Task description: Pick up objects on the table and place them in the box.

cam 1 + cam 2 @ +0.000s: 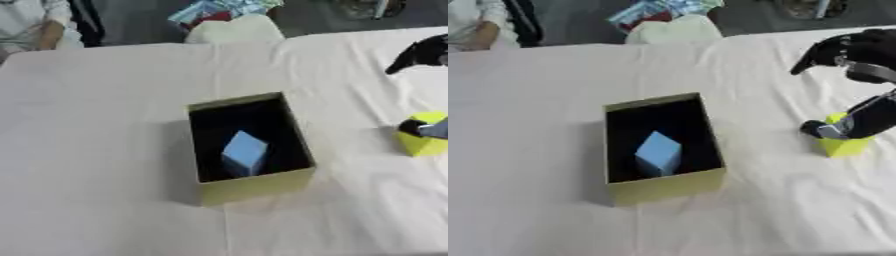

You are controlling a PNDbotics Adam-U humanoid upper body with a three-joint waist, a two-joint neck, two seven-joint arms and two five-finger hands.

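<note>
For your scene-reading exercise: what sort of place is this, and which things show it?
Probably a robot test room: a cloth-covered table, an open box holding a blue block, and a black robot hand at a yellow block.

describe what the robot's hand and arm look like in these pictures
Only the right hand shows, at the right edge of the right eye view. It is black with a pale grey patch near the fingertips. Above it, a bulky black segment tapers to a point, with a silver-grey ring at a joint. No cables or markings can be made out. The left hand is not in view.
</note>
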